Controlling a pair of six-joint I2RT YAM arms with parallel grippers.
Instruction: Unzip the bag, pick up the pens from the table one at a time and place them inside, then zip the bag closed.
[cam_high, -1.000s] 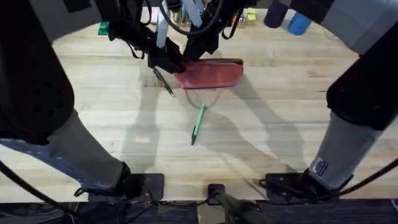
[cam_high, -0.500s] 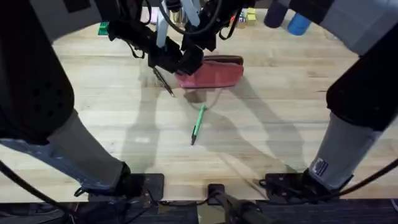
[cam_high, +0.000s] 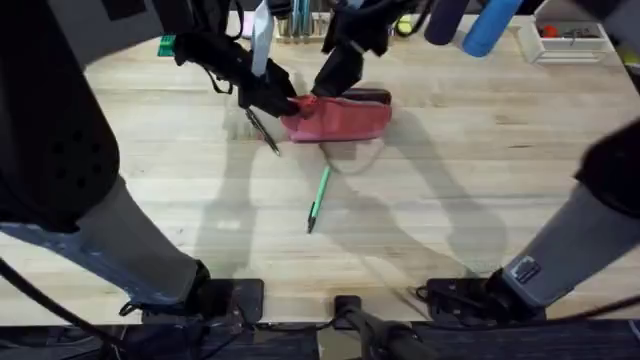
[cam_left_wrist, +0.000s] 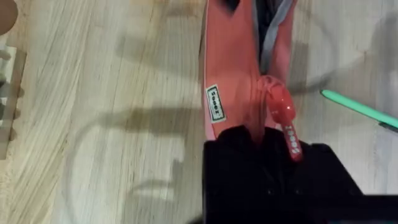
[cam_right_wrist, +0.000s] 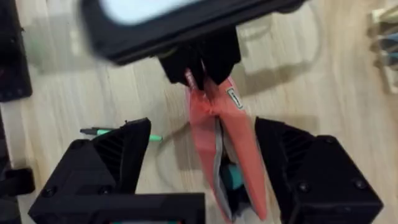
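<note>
Pouch open on the desk (cam_high: 480, 190), both pens not yet inside.
Left pincer (cam_high: 283, 103) is clamped on the near-left end of the bag (cam_high: 340, 118), by the zip pull tab (cam_left_wrist: 285, 118); it should now open and let go of that end. Black pen (cam_high: 262, 130) lies just left of the bag, green pen (cam_high: 317, 199) nearer the bases, well apart from it. Right pincer (cam_high: 322, 80) hangs above the bag with fingers spread, gripping nothing. Bag's zip gapes; a small teal object (cam_right_wrist: 231, 176) sits in the opening, identity unclear.
</note>
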